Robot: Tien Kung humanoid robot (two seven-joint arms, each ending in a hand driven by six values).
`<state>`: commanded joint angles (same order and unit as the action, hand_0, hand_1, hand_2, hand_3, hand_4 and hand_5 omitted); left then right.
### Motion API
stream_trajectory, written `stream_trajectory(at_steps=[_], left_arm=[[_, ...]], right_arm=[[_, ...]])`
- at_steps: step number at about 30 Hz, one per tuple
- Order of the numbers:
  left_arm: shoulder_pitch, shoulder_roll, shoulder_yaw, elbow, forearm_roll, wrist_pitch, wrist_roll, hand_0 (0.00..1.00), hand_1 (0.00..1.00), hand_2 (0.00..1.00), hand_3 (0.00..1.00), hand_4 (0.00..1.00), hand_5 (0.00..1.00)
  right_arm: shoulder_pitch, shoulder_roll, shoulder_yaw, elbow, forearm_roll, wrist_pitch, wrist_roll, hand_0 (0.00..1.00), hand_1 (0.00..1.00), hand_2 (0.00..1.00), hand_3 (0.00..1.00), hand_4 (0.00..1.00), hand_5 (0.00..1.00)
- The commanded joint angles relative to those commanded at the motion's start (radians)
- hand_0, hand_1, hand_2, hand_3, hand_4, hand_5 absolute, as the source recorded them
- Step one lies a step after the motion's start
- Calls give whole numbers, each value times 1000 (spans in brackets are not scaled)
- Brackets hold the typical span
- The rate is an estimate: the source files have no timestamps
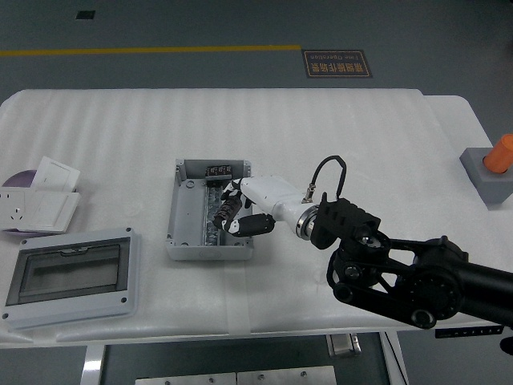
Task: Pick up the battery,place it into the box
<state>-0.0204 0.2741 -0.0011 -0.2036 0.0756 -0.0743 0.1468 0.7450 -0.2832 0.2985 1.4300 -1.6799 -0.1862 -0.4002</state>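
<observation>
The grey open box [183, 218] sits at mid-table, with a metal rail down its middle and a black part [219, 170] at its far wall. My right hand [232, 212], white-backed with black fingers, reaches in from the right and hangs over the box's right half. Its fingers are curled around a small dark piece, the battery [228, 207], which is mostly in view between them. The left arm is out of sight.
A grey lid with a clear window [69, 274] lies at the front left. Behind it are a white wall socket [34, 208], a white card [54, 172] and a purple disc [16, 178]. An orange cylinder [502, 151] stands on a grey block [486, 178] at the right edge.
</observation>
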Motion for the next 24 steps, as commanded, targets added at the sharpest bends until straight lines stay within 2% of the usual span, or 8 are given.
stream_trajectory(at_steps=[3, 4, 16, 24], left_arm=[[1, -1, 1, 0, 0, 0, 0, 622, 664, 578, 549, 672, 396], [1, 0, 1, 0, 0, 0, 0, 622, 664, 574, 542, 672, 397], [-1, -2, 1, -1, 1, 0, -2, 621, 663, 573, 540, 671, 395], [2, -3, 1, 0, -3, 0, -2, 622, 663, 569, 538, 655, 381]], right_arm=[[0, 4, -2, -7, -15, -13, 8, 881, 833, 921, 998, 625, 462], [0, 4, -2, -7, -21, -18, 10, 998, 990, 998, 998, 687, 507], [-15, 1, 36, -15, -40, -76, 31, 998, 980, 998, 998, 679, 504], [-99, -56, 184, -125, -20, -119, 34, 998, 954, 993, 998, 675, 501]])
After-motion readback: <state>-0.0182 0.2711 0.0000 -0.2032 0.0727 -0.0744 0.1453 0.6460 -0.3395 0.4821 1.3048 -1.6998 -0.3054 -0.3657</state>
